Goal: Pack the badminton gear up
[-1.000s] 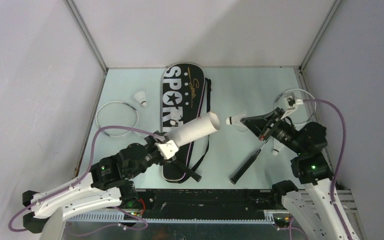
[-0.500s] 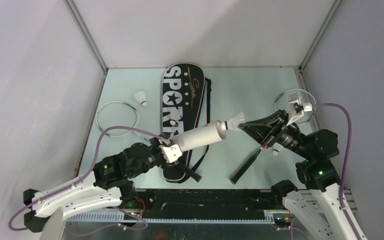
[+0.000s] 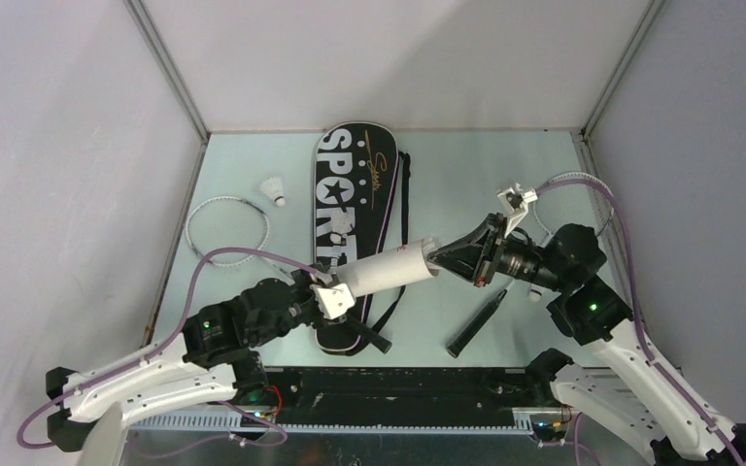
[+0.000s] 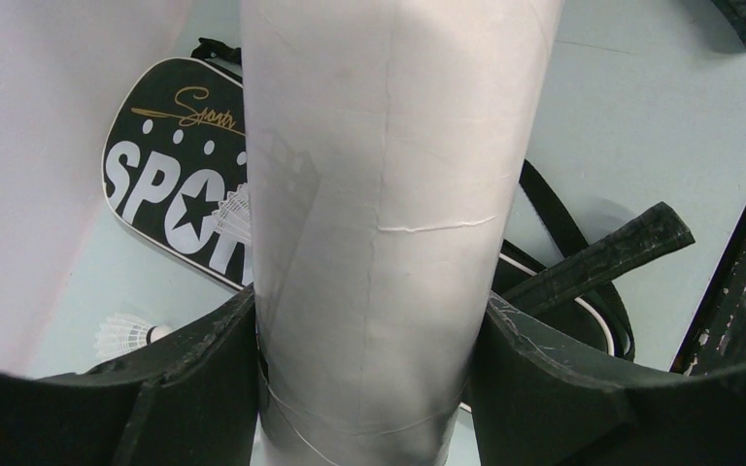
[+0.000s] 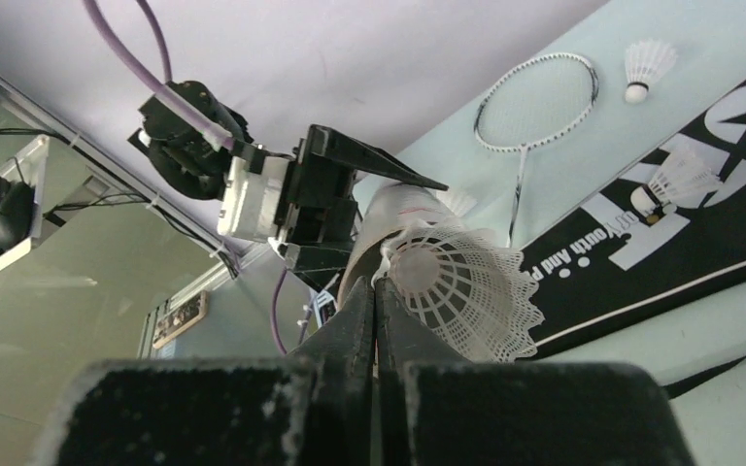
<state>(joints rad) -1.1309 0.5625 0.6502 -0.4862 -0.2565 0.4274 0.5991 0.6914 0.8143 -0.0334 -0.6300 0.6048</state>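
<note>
Left jaws clamped on the tube (image 3: 389, 267) over the table (image 3: 466, 175) centre, mouth toward 3 o'clock, right jaws pinching the shuttlecock (image 5: 461, 286) at it, so go in slightly off-line and I reckon the feathers crumple on the rim.

The bag (image 3: 355, 194) was laid in the middle of the table (image 3: 466, 165), running from 12 to 6 o'clock. One racket (image 3: 228, 228) was placed at 9 o'clock, with a shuttlecock (image 3: 273, 189) just behind it at 10 o'clock. The other racket (image 3: 476, 325) was set at 4 o'clock. The tube (image 3: 389, 270) was held above the bag's near end, pointed towards 2 o'clock, and a second shuttlecock (image 5: 461, 291) was seen at its mouth.
</note>
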